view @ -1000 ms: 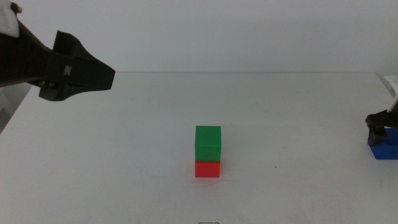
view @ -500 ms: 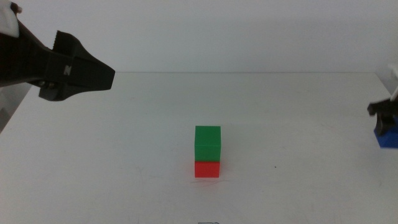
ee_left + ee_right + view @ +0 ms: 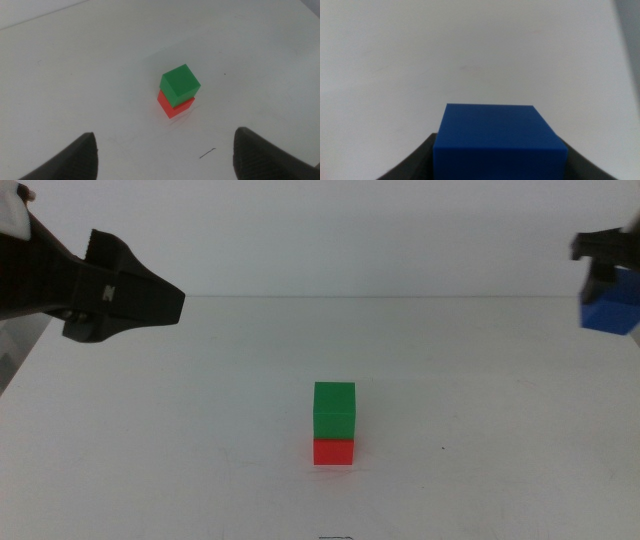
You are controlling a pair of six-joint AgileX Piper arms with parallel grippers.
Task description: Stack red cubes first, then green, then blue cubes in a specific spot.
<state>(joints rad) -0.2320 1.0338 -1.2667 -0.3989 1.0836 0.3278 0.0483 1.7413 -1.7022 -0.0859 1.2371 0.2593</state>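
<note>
Green cube (image 3: 334,409) showing plain matte green, sitting over red cube (image 3: 334,451) showing plain red. Blue cube (image 3: 610,312) showing solid deep blue, no markings. Left gripper (image 3: 150,300) and right gripper (image 3: 600,255) showing dark, near-black jaws. Worktop (image 3: 200,440) reading plain white, unpatterned.

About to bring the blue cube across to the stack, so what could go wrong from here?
1. The small matte green cube sits slightly twisted on the small matte red cube, so a hard landing might topple both.
2. The right gripper holds the deep-blue cube at the middle view's right edge; a long carry risks misalignment.
3. The left gripper hangs open nearby.
</note>
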